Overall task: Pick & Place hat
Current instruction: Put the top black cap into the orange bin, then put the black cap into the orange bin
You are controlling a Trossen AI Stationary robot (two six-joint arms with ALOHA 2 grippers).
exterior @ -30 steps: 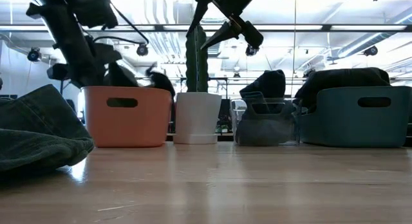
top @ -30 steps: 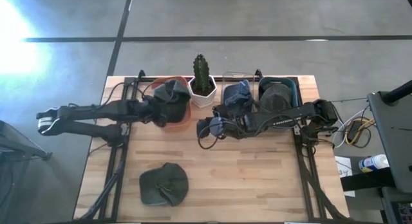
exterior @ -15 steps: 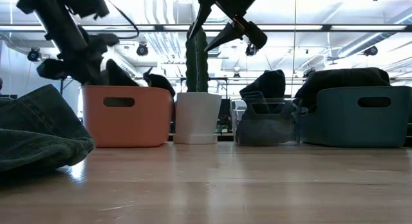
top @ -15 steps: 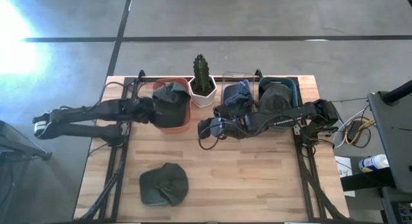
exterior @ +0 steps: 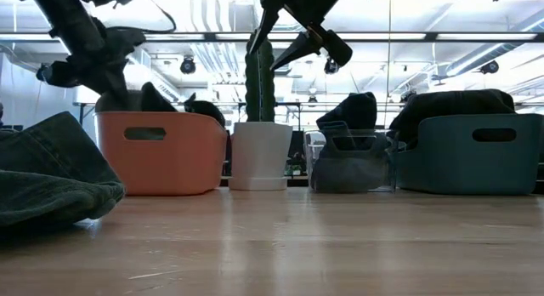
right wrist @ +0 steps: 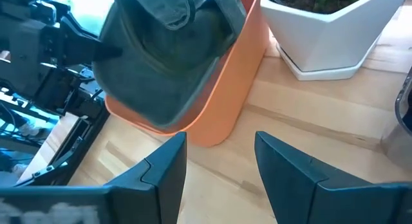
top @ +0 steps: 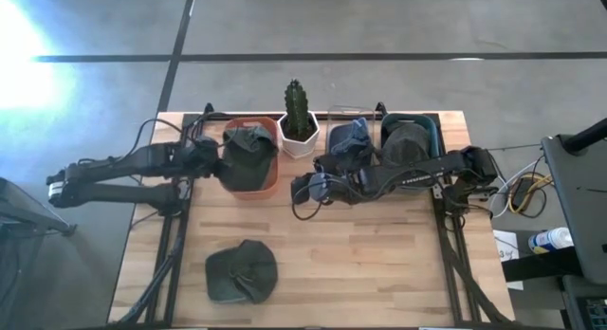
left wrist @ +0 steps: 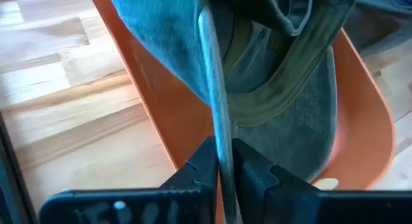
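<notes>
Over the orange bin (top: 268, 181), left claw (left wrist: 222, 161) pinching grey-green hat (top: 245, 155) — crumpled, right claw (right wrist: 219, 161) open.

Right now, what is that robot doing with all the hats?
The left gripper is pinching the edge of a hat in the orange bin. The right gripper hangs open near the cactus pot. Another hat lies on the table, untouched.
</notes>
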